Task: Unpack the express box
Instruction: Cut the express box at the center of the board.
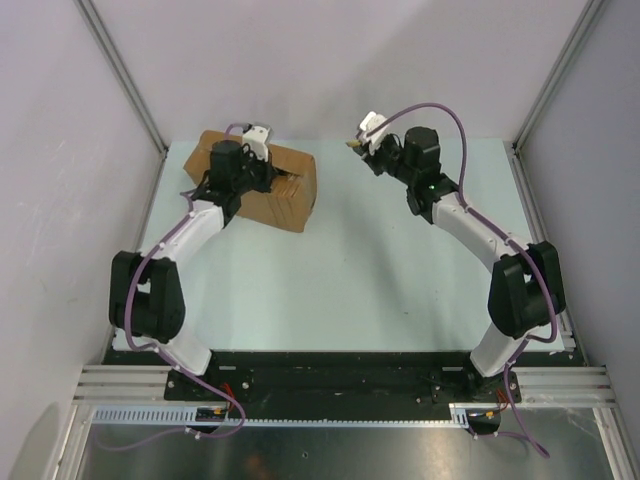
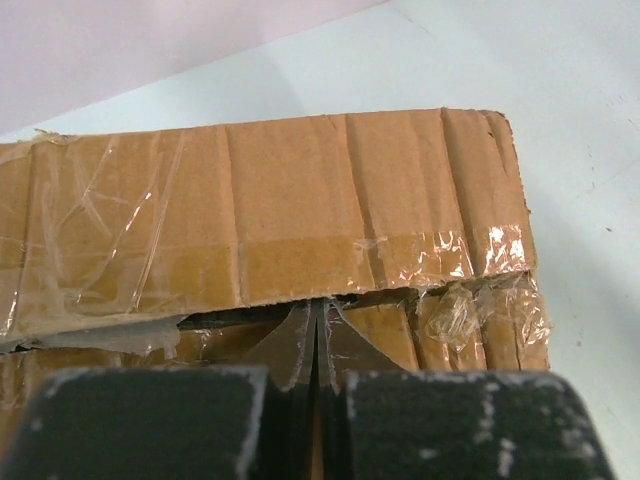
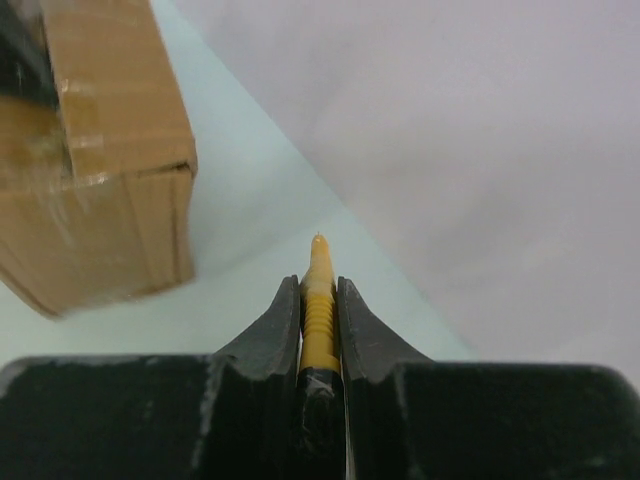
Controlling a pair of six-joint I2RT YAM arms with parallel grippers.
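Left gripper (image 2: 316,335) is pinched shut, tips nosed against the slit under the taped flap of the express box (image 2: 300,190), far left on the table (image 1: 350,270), probably to pry it. My right gripper (image 3: 318,287) clamps the yellow utility knife (image 3: 320,255), held clear.

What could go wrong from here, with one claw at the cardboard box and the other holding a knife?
1. The shut left claw sits at the slit of the large brown cardboard box; clear tape bridges the corner, so prying may drag the box instead.
2. The right claw pinches the slim yellow utility knife thinly; it could twist or slip on contact.
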